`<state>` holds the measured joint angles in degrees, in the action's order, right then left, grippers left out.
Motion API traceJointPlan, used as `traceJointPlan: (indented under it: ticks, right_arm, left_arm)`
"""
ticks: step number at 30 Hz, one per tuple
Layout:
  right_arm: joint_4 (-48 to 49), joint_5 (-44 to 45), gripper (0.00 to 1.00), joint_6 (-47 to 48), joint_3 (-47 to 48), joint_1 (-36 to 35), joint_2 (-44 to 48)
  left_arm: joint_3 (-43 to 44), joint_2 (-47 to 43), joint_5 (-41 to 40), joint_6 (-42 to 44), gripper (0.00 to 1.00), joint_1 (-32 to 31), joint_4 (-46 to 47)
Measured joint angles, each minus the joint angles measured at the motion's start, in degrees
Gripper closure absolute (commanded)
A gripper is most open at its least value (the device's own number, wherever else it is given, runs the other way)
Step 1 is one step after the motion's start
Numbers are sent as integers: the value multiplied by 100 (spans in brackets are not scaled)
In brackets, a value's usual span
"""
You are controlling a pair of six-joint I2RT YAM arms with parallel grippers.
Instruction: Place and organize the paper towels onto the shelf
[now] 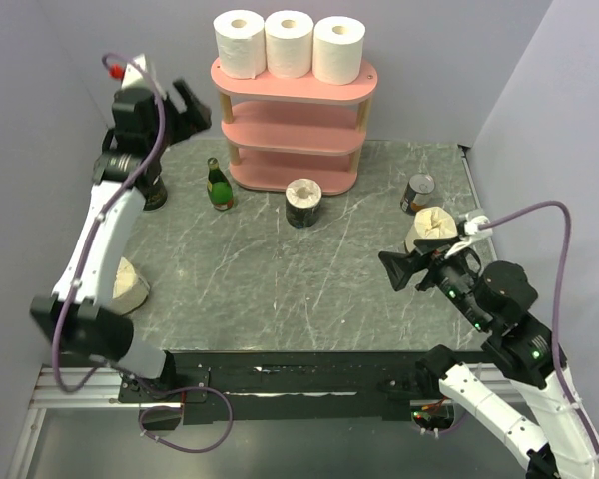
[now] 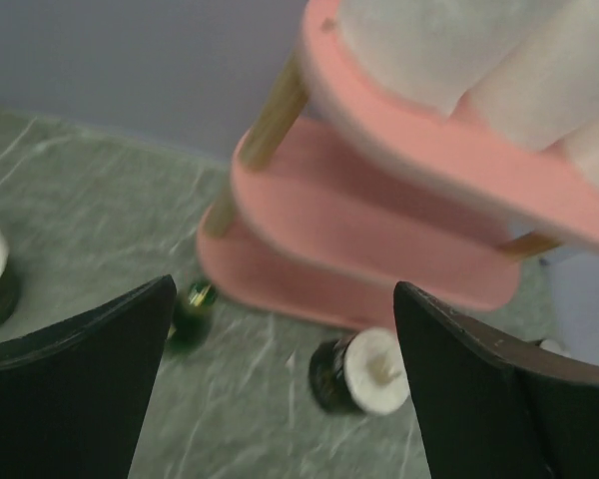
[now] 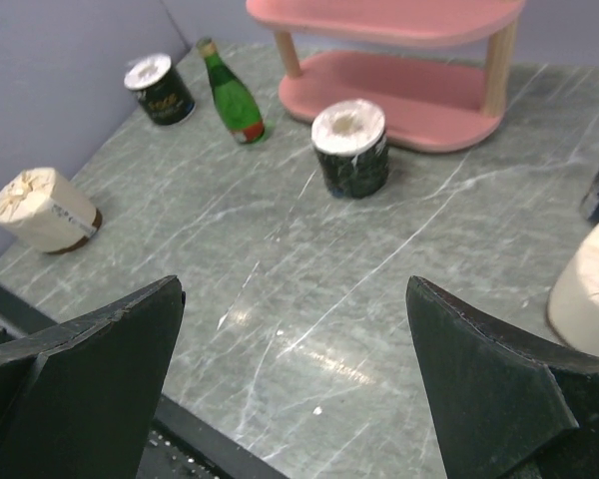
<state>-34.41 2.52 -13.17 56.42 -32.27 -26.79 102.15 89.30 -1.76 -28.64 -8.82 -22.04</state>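
Note:
The pink shelf (image 1: 295,120) stands at the back with three white paper towels (image 1: 288,44) upright in a row on its top board. On the table a dark-banded roll (image 1: 303,203) stands before the shelf, and another (image 1: 152,190) is partly hidden behind my left arm. One cream roll (image 1: 130,284) lies at the left, a second (image 1: 431,230) at the right. My left gripper (image 1: 185,110) hangs open and empty, left of the shelf's top board (image 2: 429,150). My right gripper (image 1: 404,269) is open and empty, just beside the right cream roll (image 3: 589,289).
A green glass bottle (image 1: 218,185) stands left of the shelf's foot. A small metal can (image 1: 417,193) stands behind the right cream roll. Purple walls close in the table on the left, back and right. The black rail (image 1: 299,374) runs along the near edge.

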Motion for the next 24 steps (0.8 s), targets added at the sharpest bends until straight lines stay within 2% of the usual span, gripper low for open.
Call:
traceJointPlan:
  ticks: [5, 9, 17, 21, 23, 24]
  right_arm:
    - [83, -127, 1, -251, -345, -2, -208]
    - [138, -94, 0, -409, -455, 0, -293]
    - [297, -85, 1, -562, -560, 0, -267]
    - [407, -232, 1, -599, -662, 0, -267]
    - [411, -313, 0, -614, -669, 0, -273]
    - [431, -363, 0, -619, -669, 0, -282]
  left_arm:
    - [-1641, -1250, -791, 98, 4, 0, -466]
    - [-2415, -1762, -1777, 31, 4, 76, -1058]
    - [-3156, -2459, -3344, -1003, 1, 796, -2181]
    - [-3316, -2726, -3722, -1537, 3, 1023, -2470]
    - [-3386, -2726, -3832, -1751, 0, 1121, -2594]
    - [-3432, -2684, -3862, -1864, 3, 1182, -2640]
